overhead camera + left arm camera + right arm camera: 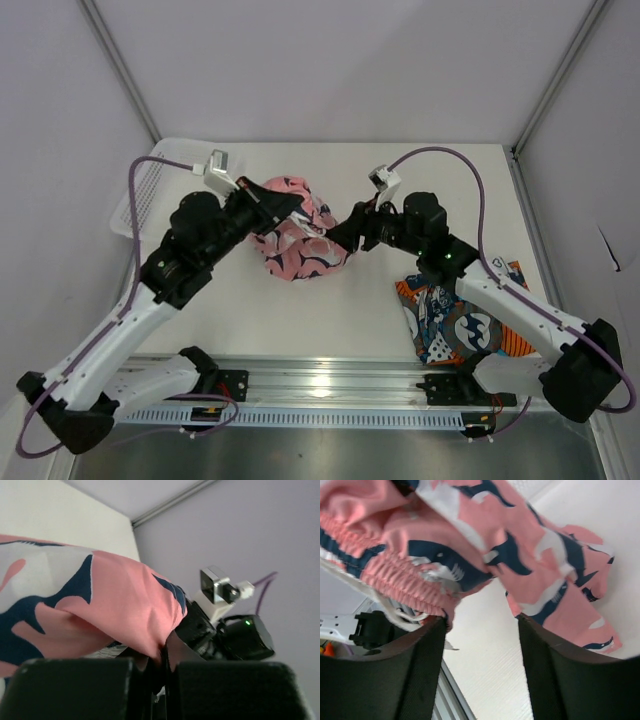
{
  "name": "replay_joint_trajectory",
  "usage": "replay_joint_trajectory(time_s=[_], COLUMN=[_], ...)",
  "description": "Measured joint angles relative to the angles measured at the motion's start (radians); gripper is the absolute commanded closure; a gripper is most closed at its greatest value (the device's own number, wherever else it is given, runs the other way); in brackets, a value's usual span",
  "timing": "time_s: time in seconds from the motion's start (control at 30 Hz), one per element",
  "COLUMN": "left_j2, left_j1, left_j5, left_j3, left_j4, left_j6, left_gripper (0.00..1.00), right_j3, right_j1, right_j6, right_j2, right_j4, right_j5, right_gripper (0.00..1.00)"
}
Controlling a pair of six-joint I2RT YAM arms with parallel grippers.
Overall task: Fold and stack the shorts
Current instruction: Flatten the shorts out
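Right now my left pincer (157,672) is clamped tight on a fold of the soft pink fabric shorts with navy-and-white shapes (300,245). The cloth is pinched between its closed black jaws and drapes over them. That pair hangs bunched above the middle of the white desk (330,310), held up at my grip. My right pincer (481,620) stands open at the pair's other side, with bare desk showing between its fingers (415,670). The gathered pink waistband and a white drawstring hang right at the tip of one finger, but nothing is clamped. The second pair, soft shorts in a busy blue, orange, white and grey print (450,320), lies at the desk's near right. It is partly under my right arm and apart from the pink pair. A white plastic mesh basket (140,190) sits at the far left.
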Motion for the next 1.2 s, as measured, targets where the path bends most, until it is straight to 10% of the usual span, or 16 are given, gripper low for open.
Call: replay_joint_trajectory(time_s=[0.23,0.5,0.77,1.2], left_j2=[-0.072,0.200,0.208,0.108], left_j1=[-0.232,-0.430,-0.158,0.274], left_j5=[-0.162,-0.299,-0.324,-0.347], left_j3=[0.085,0.347,0.263,-0.323], left_j4=[-0.018,0.044,0.024,-0.014], left_j6=[0.003,0.004,-0.097,-0.266], left_gripper=[1.00,1.00,1.00,0.82], right_j3=[0.017,0.016,0.014,-0.127], right_j1=[0.032,-0.053,-0.169,-0.055], right_j6=[-0.030,-0.061,-0.024,-0.051], right_j2=[-0.173,-0.351,-0.224,-0.106], right_j4=[-0.064,-0.147,-0.118,-0.169], right_j5=[0.003,0.073,0.047,-0.006], right_gripper=[0.31,0.32,0.13,0.18])
